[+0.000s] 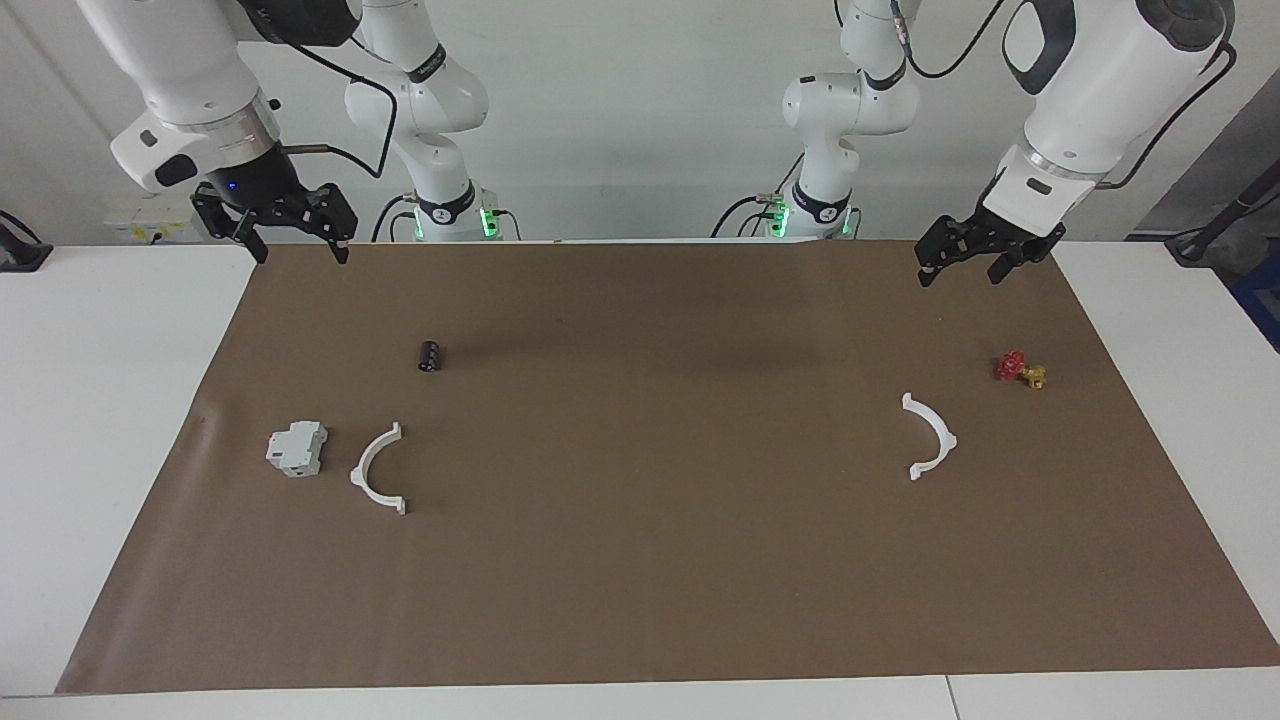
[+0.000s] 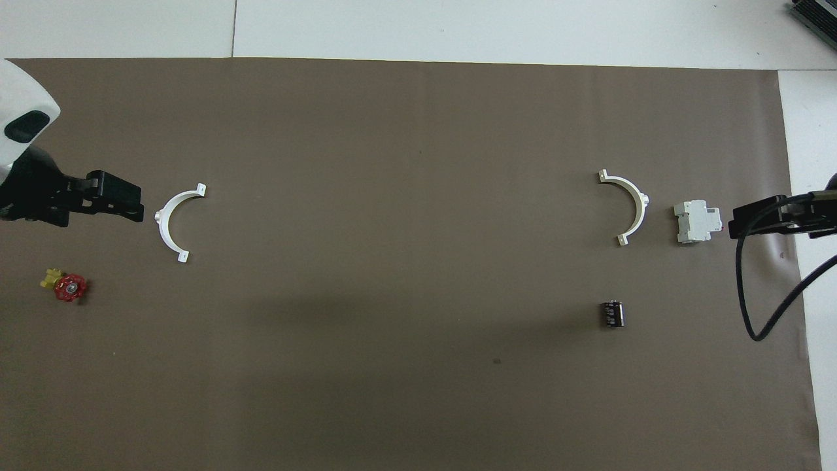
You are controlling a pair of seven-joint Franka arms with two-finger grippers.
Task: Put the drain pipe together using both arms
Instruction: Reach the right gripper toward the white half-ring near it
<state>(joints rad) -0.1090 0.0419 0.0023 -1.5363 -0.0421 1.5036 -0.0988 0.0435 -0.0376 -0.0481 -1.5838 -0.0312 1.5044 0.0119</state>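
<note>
A white table (image 1: 120, 420) carries a large brown paper sheet (image 1: 640, 560) that covers most of its top; bare white strips show at both ends and along the edge farthest from the robots. A plain pale wall rises where the two white arms are mounted, with green lights glowing at their bases.

The drain pipe lies in two separate white half-rings, well apart. One half-ring (image 1: 379, 469) rests toward the right arm's end of the sheet, just beside a grey-white boxy block (image 1: 297, 448) that sits closer to that end. A small dark cylinder (image 1: 431, 356) lies nearer to the robots than this half-ring. The other half-ring (image 1: 931, 437) rests toward the left arm's end, with a small red-and-yellow valve (image 1: 1020, 370) nearer to that end and a little nearer to the robots.

The right gripper (image 1: 295, 240) hangs in the air over the sheet toward its own end, fingers spread apart and holding nothing. The left gripper (image 1: 960, 268) hangs over the sheet toward its end, fingers likewise apart and empty. Black cables loop along both arms.
</note>
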